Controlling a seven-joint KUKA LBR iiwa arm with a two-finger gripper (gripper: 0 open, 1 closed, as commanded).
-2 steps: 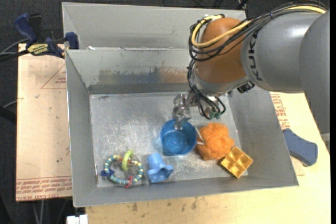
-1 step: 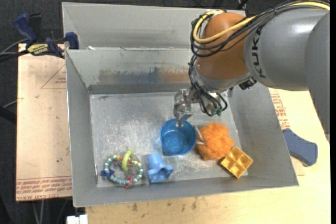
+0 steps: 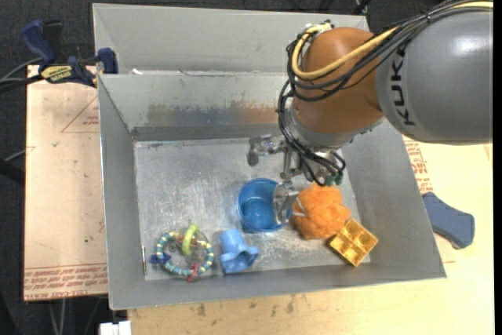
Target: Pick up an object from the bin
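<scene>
My gripper reaches down in the middle of the bin, its fingertips at the right rim of a small blue cup that lies with its mouth up. Just to the right of the fingers sits a fuzzy orange ball, touching or nearly touching them. A yellow waffle-patterned block lies at the ball's lower right. Nothing shows between the fingers, and the orange wrist cover hides their upper part.
A light blue toy figure lies near the front wall, with a multicoloured beaded ring rattle to its left. The arm comes in from the right over the bin's right wall. Bare floor lies at the back left.
</scene>
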